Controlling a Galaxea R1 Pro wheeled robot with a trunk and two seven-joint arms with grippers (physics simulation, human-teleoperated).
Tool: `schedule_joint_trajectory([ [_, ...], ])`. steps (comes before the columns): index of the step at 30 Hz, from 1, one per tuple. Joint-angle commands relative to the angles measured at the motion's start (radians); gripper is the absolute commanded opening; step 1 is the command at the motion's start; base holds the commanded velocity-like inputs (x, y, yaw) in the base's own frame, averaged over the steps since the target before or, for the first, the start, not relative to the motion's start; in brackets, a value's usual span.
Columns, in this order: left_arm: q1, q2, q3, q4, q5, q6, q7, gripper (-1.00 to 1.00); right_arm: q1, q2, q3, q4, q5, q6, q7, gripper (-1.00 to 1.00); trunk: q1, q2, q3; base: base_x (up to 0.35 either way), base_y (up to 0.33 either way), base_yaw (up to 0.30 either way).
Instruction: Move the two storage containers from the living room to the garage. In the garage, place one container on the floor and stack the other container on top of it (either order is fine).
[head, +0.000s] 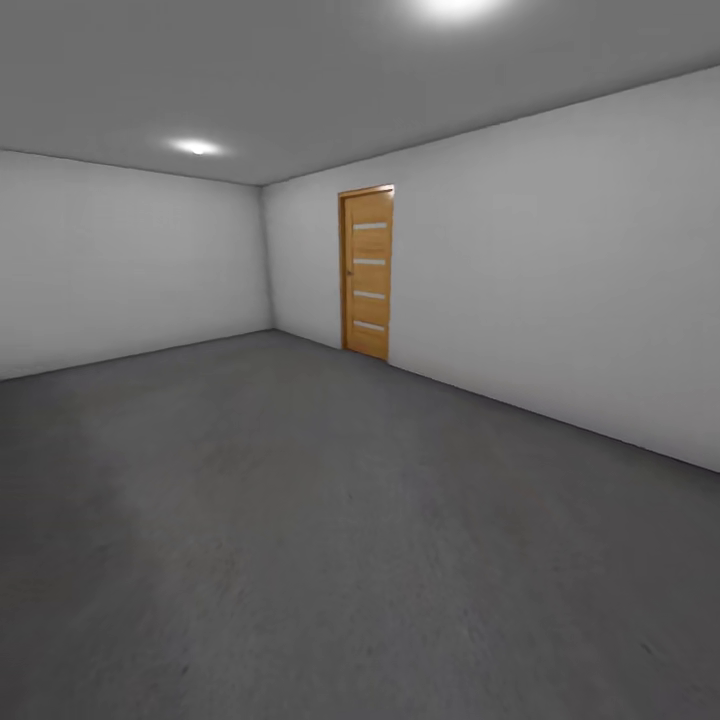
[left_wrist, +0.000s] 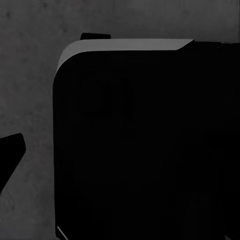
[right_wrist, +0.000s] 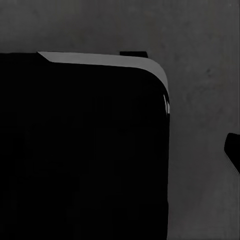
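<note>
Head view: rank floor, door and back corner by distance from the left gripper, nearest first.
1. Floor: directly beneath the robot, running forward; the left wrist view looks down on it.
2. Door: closed, in the right-hand wall, well ahead.
3. Back corner: left of the door and beyond it, where the two walls meet.

Floor (left_wrist: 30, 90): largely hidden behind black rounded body (left_wrist: 145, 150); dark finger tip (left_wrist: 10, 150) cut by edge; jaw stance indeterminable.
</note>
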Motion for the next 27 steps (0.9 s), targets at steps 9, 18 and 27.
schedule_joint_trajectory([
  [9,0.0,0.0,0.001,0.0,0.005,-0.002,0.001,1.0,0.0,0.0,0.001,0.0,-0.002,0.005,0.0,1.0,0.0,0.0,-0.001,0.306,0.0,0.001],
  [18,0.0,0.0,0.001,0.0,0.005,-0.002,0.001,1.0,0.0,0.0,0.0,0.0,-0.001,0.0,0.0,1.0,0.0,0.0,-0.001,0.322,0.0,0.018],
  [27,0.0,0.0,0.001,0.0,0.005,-0.002,0.001,1.0,0.0,0.0,0.002,0.0,-0.002,0.0,0.0,1.0,0.0,0.0,-0.001,0.322,0.0,0.148],
])
